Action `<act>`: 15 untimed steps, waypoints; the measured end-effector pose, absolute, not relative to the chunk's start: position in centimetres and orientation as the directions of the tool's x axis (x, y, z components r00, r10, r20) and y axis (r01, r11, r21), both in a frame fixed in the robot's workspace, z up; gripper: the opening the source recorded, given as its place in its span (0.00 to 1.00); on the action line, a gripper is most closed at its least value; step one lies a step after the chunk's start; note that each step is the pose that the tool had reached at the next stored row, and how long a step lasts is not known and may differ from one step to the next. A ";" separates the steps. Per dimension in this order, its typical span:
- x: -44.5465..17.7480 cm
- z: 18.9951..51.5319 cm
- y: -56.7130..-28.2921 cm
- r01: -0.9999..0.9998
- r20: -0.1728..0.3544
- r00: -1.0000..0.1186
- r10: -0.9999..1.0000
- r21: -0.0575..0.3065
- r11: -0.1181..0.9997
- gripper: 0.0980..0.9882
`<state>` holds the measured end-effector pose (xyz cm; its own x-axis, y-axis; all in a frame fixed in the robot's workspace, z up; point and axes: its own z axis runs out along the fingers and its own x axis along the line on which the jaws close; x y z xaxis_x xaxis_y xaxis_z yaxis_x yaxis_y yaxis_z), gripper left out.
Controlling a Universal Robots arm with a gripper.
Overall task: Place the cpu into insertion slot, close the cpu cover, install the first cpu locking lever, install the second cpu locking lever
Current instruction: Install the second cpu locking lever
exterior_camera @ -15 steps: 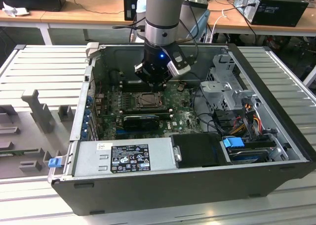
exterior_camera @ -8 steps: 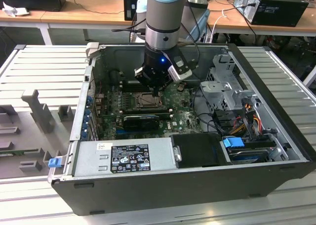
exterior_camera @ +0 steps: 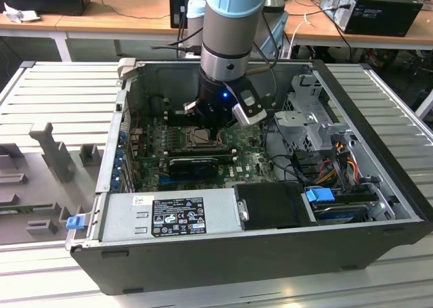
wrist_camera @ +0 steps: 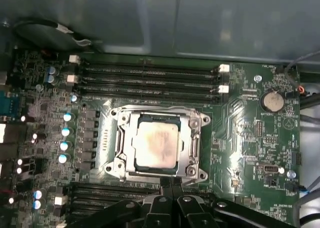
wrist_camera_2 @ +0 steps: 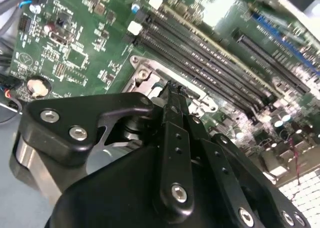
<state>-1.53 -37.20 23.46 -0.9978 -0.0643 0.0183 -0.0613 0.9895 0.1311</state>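
The cpu (wrist_camera: 156, 145), a dull silver square, lies in the insertion slot (wrist_camera: 116, 164) on the green board. The cpu cover (wrist_camera: 193, 147), a thin metal frame, lies flat around it, and the chip shows through its window. My gripper (wrist_camera: 172, 184) is shut, with its black fingers pressed together and nothing visible between them. Its tip hovers at the socket's edge, on the side facing a bank of memory slots. In the second wrist view the gripper (wrist_camera_2: 172, 93) points at the insertion slot's silver rim (wrist_camera_2: 144, 71). In the exterior view the gripper (exterior_camera: 214, 126) hangs just over the insertion slot (exterior_camera: 195, 137) inside the open computer case.
Long black memory slots (wrist_camera: 150, 75) run along one side of the socket, and another bank (wrist_camera: 100, 193) runs beside the fingers. A coin battery (wrist_camera: 272, 101) sits near cables. A black card (exterior_camera: 196, 166), the power supply (exterior_camera: 172, 216) and a drive cage (exterior_camera: 314, 118) crowd the case.
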 end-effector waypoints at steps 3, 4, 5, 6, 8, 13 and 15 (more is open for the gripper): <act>-1.6 23.5 -37.9 -0.061 0.016 -0.998 -0.065 0.164 0.984 0.01; -1.6 23.5 -38.0 -0.061 0.016 -0.998 -0.065 0.165 0.984 0.01; -1.8 23.4 -38.2 -0.063 0.016 -0.998 -0.066 0.165 0.984 0.01; -1.8 23.4 -38.3 -0.064 0.016 -0.998 -0.067 0.165 0.984 0.01; -2.2 23.4 -38.3 -0.064 0.016 -0.998 -0.068 0.167 0.984 0.01; -2.9 23.4 -38.3 -0.064 0.016 -0.998 -0.068 0.169 0.984 0.01; -3.2 23.3 -38.3 -0.064 0.016 -0.998 -0.068 0.170 0.983 0.01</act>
